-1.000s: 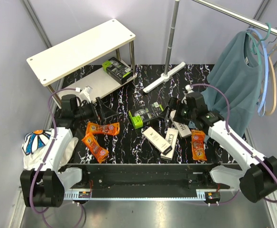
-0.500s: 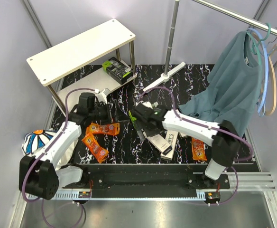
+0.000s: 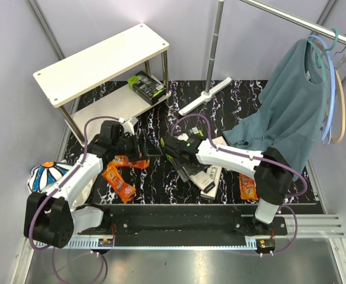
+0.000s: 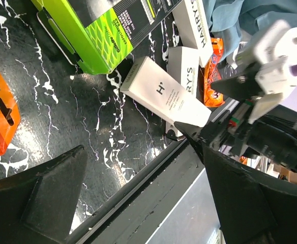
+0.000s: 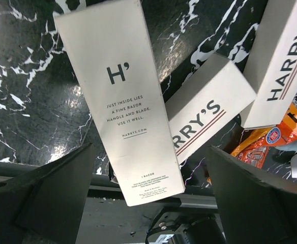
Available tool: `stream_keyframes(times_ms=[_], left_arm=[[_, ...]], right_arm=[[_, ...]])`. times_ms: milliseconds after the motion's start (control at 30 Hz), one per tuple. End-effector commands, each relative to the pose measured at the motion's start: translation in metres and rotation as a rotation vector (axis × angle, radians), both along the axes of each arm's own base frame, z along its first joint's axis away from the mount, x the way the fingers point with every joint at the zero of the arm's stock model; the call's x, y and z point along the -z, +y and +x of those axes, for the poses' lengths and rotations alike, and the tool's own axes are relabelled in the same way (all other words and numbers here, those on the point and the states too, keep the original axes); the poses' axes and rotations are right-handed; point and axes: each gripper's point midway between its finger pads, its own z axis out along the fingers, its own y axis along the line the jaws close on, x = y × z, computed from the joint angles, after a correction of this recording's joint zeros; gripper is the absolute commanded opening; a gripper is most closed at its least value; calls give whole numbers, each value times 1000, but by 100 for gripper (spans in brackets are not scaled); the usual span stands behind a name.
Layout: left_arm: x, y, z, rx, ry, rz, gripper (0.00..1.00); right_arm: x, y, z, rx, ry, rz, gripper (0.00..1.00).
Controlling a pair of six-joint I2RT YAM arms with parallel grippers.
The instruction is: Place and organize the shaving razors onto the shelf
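The shelf [image 3: 102, 62] stands at the back left, with one black-and-lime-green pack [image 3: 146, 84] on its lower board. My left gripper [image 3: 142, 148] [image 4: 143, 203] is open and empty, just above an orange packet [image 3: 130, 160]; a second orange packet [image 3: 118, 182] lies nearer. My right gripper [image 3: 185, 164] [image 5: 148, 198] is open and hovers over the white "H'" box [image 5: 120, 96] [image 4: 164, 99], not touching it. Two white HARRY'S boxes [image 5: 204, 114] [image 5: 286, 56] lie beside it. A black-and-lime-green pack [image 4: 102, 30] lies mid-table, mostly under my right wrist. A third orange packet [image 3: 248, 185] lies front right.
A white T-shaped rack foot [image 3: 205, 96] and its pole stand at the back middle. A teal shirt [image 3: 291, 100] hangs from the rail at the right, down to the table. A flower-patterned object [image 3: 42, 174] sits off the table's left edge. The front rail [image 3: 179, 219] runs close below the boxes.
My right arm has swung from the right side to the table's middle, over the white boxes. My left gripper has moved right and nearer, over the orange packet.
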Motion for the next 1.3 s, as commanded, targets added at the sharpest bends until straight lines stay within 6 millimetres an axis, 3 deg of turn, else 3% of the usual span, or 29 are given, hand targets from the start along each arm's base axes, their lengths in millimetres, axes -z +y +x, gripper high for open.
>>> stream_keyframes(times_ms=[0, 267, 300, 433, 500, 533, 633, 667, 933, 1267], left_arm=[[-4, -2, 3, -1, -32, -9, 99], [9, 0, -1, 2, -4, 7, 99], [10, 0, -1, 0, -4, 8, 99], [12, -1, -4, 13, 10, 2, 99], [15, 0, -4, 15, 16, 6, 99], [16, 0, -4, 16, 18, 7, 99], [19, -1, -6, 21, 30, 7, 99], [19, -1, -5, 21, 27, 8, 99], [17, -2, -6, 27, 28, -3, 99], [5, -2, -7, 27, -5, -19, 99]], right_arm=[[3, 3, -8, -36, 30, 45, 100], [32, 0, -17, -38, 89, 26, 96], [34, 1, -19, -40, 104, 34, 91], [35, 6, -19, -34, 119, 78, 55], [35, 5, -19, -33, 125, 84, 47], [34, 5, -18, -28, 120, 90, 37], [34, 3, -17, -18, 122, 100, 28], [33, 3, -17, -17, 119, 104, 21], [17, 6, -12, -4, 88, 148, 22], [-23, 18, -16, -1, 80, 262, 23]])
